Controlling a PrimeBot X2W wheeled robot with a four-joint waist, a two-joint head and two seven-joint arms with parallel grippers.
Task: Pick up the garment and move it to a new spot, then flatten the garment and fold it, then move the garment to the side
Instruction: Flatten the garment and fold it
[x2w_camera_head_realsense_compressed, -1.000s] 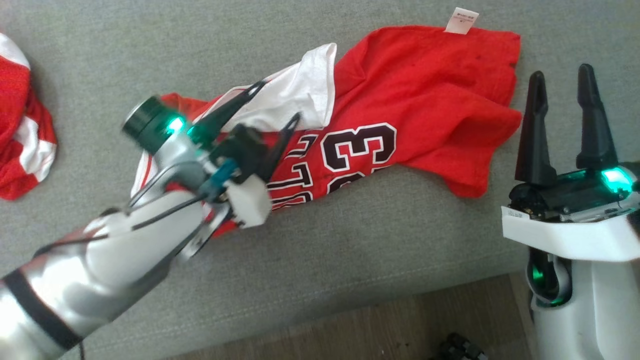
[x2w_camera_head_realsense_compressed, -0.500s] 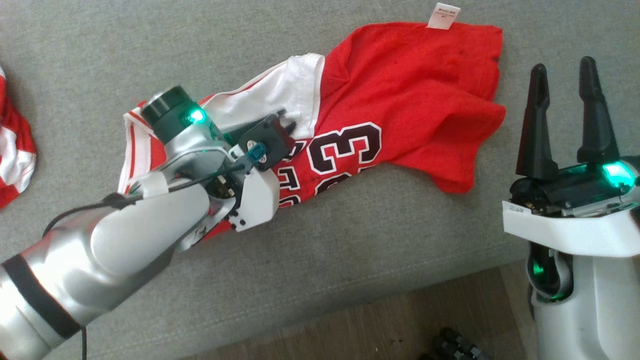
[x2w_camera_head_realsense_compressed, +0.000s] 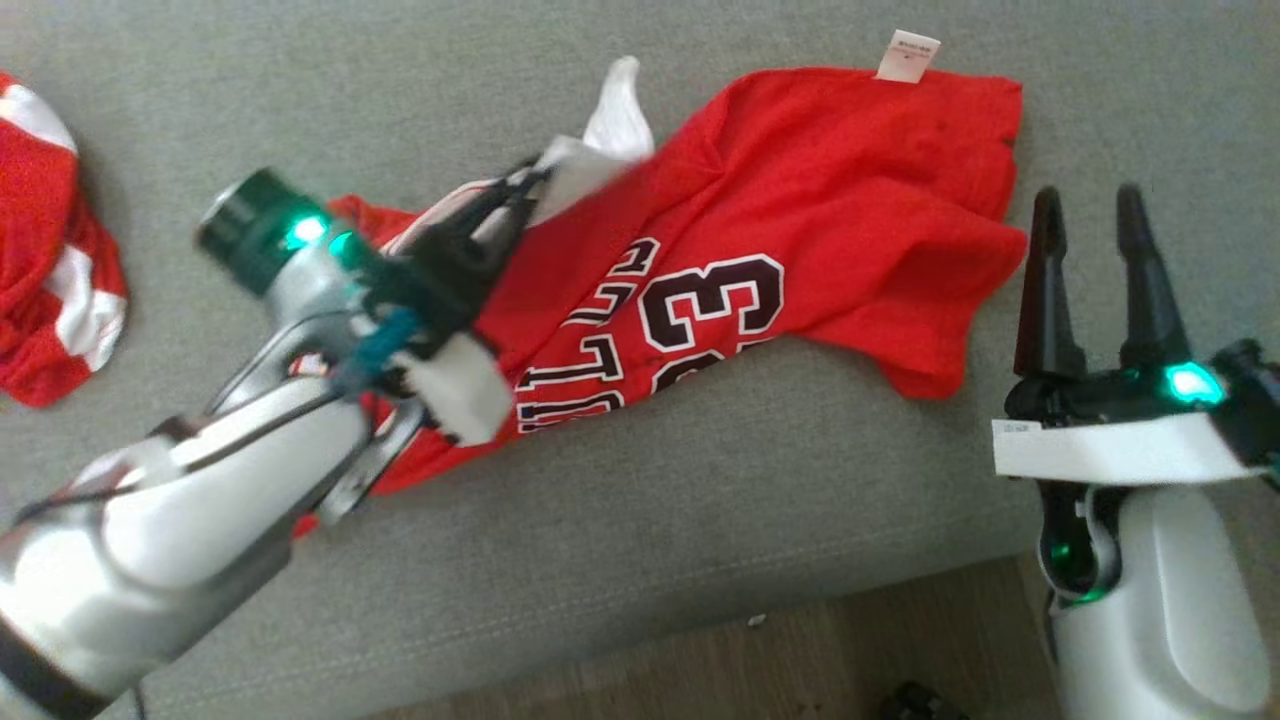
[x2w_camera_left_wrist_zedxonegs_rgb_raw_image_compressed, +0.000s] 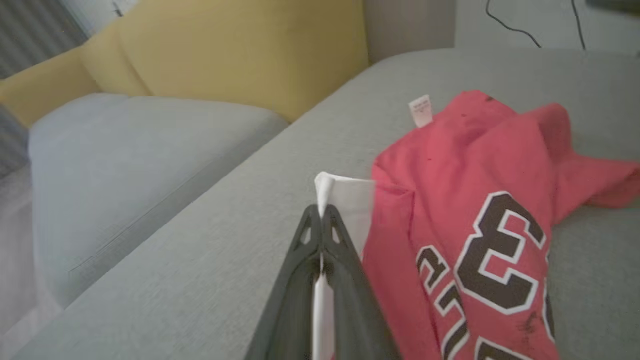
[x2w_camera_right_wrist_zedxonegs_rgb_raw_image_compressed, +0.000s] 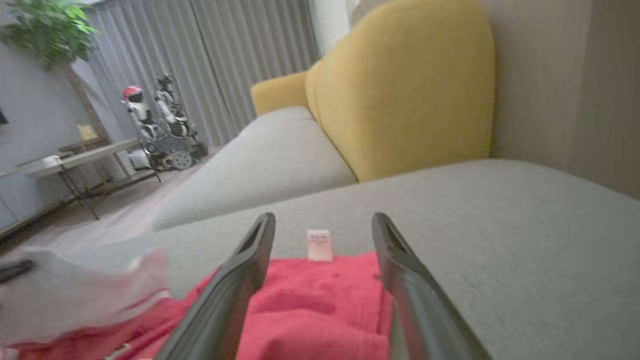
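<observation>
The garment (x2w_camera_head_realsense_compressed: 800, 220) is a red jersey with white trim and dark lettering, spread crumpled on the grey sofa seat (x2w_camera_head_realsense_compressed: 700, 500). My left gripper (x2w_camera_head_realsense_compressed: 535, 180) is shut on its white edge, which sticks up past the fingertips and is lifted off the seat. The left wrist view shows the white cloth (x2w_camera_left_wrist_zedxonegs_rgb_raw_image_compressed: 345, 200) pinched between the closed fingers (x2w_camera_left_wrist_zedxonegs_rgb_raw_image_compressed: 305, 240), the red body (x2w_camera_left_wrist_zedxonegs_rgb_raw_image_compressed: 490, 210) to their right. My right gripper (x2w_camera_head_realsense_compressed: 1090, 205) stands open at the right, just beside the jersey's right edge. In the right wrist view the garment (x2w_camera_right_wrist_zedxonegs_rgb_raw_image_compressed: 320, 300) and its tag (x2w_camera_right_wrist_zedxonegs_rgb_raw_image_compressed: 319, 245) lie between the open fingers (x2w_camera_right_wrist_zedxonegs_rgb_raw_image_compressed: 250, 250).
A second red and white garment (x2w_camera_head_realsense_compressed: 45, 270) lies bunched at the far left of the seat. The wooden floor (x2w_camera_head_realsense_compressed: 750, 660) runs along the sofa's front edge. A yellow backrest (x2w_camera_right_wrist_zedxonegs_rgb_raw_image_compressed: 400, 85) rises behind the seat. A table and small figures (x2w_camera_right_wrist_zedxonegs_rgb_raw_image_compressed: 155, 130) stand far off.
My left gripper has closed on the white edge of the jersey and raised it up. The right gripper stays open. The head camera has shifted.
</observation>
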